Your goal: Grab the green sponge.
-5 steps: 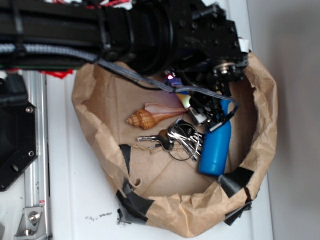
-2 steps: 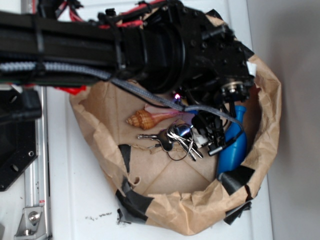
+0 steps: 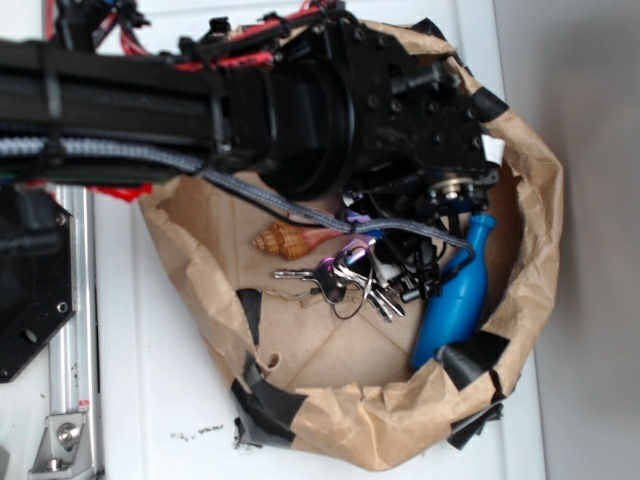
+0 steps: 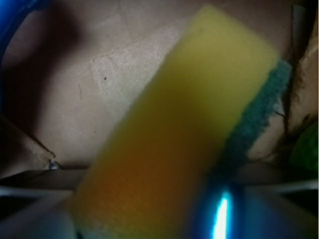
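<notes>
Reaching deep into the brown paper bag (image 3: 530,200), the robot's black arm (image 3: 330,110) hides its own gripper (image 3: 415,270) from the outside camera — whether it is spread or pinching cannot be told. The wrist view shows the green sponge (image 4: 184,129), yellow foam with a green scouring edge, filling the frame close under the camera against the bag's paper. Inside the bag lie a blue bottle (image 3: 455,300), keys (image 3: 350,282) and a seashell (image 3: 285,240). A grasp looks near — or possibly made — but lifting remains unconfirmed.
</notes>
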Robot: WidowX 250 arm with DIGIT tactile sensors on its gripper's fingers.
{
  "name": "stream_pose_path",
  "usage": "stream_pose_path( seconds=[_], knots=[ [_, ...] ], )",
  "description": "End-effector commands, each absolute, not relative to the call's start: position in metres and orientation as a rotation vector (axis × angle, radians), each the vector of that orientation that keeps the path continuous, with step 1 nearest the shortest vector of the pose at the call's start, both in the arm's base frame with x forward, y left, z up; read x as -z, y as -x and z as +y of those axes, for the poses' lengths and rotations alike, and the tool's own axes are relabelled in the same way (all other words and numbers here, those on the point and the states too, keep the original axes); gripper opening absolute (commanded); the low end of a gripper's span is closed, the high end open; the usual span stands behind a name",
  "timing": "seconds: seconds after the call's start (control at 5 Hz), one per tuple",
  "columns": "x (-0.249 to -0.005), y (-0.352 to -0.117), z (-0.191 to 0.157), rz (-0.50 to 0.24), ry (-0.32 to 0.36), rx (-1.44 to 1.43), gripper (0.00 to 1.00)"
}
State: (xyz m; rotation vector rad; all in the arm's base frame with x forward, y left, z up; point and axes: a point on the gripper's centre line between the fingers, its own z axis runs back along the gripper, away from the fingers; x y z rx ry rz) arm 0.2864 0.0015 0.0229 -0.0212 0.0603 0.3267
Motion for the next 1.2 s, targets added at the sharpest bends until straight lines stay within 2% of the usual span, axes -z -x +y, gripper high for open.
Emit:
stream_pose_path(
  seconds=[0.0,0.2,0.4,0.6,0.8,1.0],
  knots=[
    [-0.104,-0.273,0.001,-0.142,0.017,-0.265,0.00],
    [-0.153,-0.255,-0.002,-0.201,0.029,-0.254,0.00],
    [-0.191,-0.243,-0.014,-0.168,0.060,-0.148,0.00],
    [-0.204,-0.239,-0.029,-0.096,0.058,0.001,0.00],
    [-0.205,-0.239,-0.027,-0.078,-0.011,0.018,0.00],
    [-0.202,-0.239,-0.021,-0.111,-0.025,-0.005,0.00]
  ],
)
